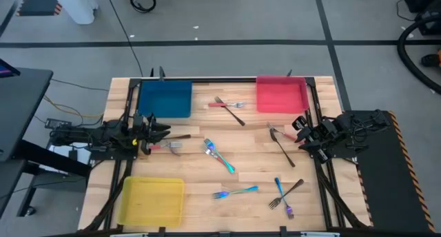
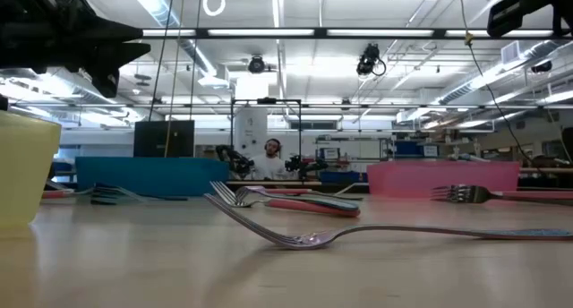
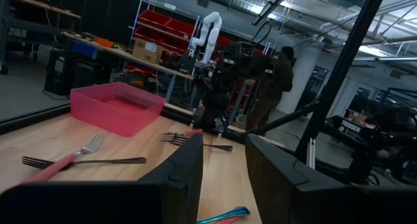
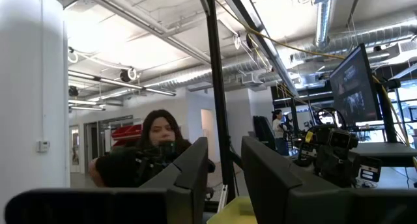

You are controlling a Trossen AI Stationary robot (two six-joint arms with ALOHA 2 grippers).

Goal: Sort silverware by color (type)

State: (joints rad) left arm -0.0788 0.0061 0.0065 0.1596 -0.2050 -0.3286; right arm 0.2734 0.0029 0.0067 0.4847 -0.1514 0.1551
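The left gripper (image 1: 160,134) is seen parked at the table's left edge, jaws parted with nothing between them in its wrist view; the right gripper (image 1: 301,132) is held at the right edge, likewise parted and empty. Nothing has been sorted yet, by the look of it: the blue tray (image 1: 165,98), the red tray (image 1: 281,94) and the yellow tray (image 1: 151,201) are all seen bare.

The silverware is scattered across the middle. A red-handled fork (image 1: 168,146) is lying just beside the left gripper. Near the far edge, another red-handled fork (image 1: 224,105) is crossed by a dark fork (image 1: 231,111). By the right gripper, a long dark fork (image 1: 282,147) is touching a red-handled piece (image 1: 285,134). An iridescent piece and a red-handled one are lying overlapped at the centre, a single iridescent fork (image 1: 236,192) sits towards the near edge, and an iridescent fork (image 1: 281,196) is crossed by a dark one (image 1: 292,190) towards the near right corner.

Trouble is likely at those crossings: two colours could be pinched together and dropped into one tray, or the under piece could be dragged and flicked away. Slim, flat handles may also be skated off the wood rather than lifted, and a fork held off-centre could swing and slip out over the wrong tray
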